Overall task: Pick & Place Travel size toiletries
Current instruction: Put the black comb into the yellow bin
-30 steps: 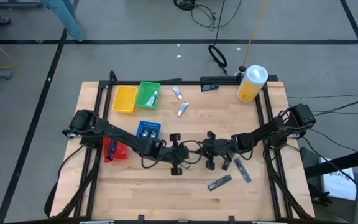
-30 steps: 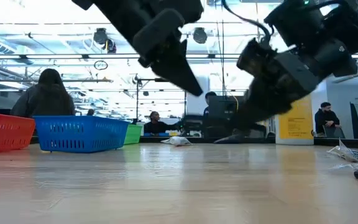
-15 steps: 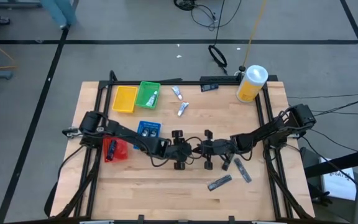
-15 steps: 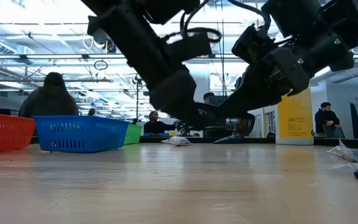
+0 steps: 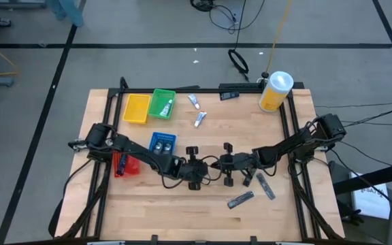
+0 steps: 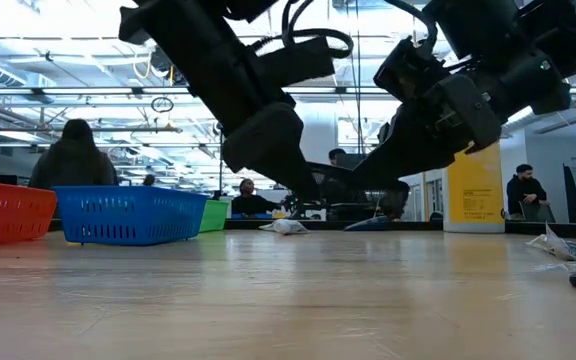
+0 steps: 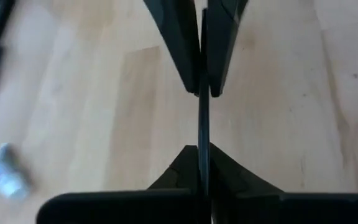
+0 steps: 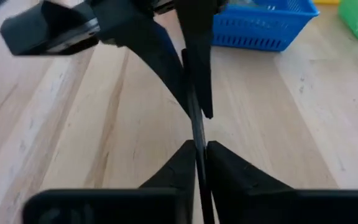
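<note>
Toiletries scattered: two tubes (image 5: 197, 110) near the far edge, one in the green tray (image 5: 162, 104), dark oblong pieces (image 5: 240, 199) on bare wood just beside the right gripper (image 5: 227, 165). Left gripper (image 5: 192, 167) and right gripper nose to nose at mid-table, left fingers shut on a thin dark piece, right just opening around it. Likely trouble: colliding, so close together, or tangling cables. Pale wooden table (image 5: 250, 122), smooth. Beyond, bright hall with seated people (image 6: 73, 152).

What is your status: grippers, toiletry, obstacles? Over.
Left gripper shut on one thin dark piece, right gripper just opening around it, mid-table, off the wood. Nothing in the way.
</note>
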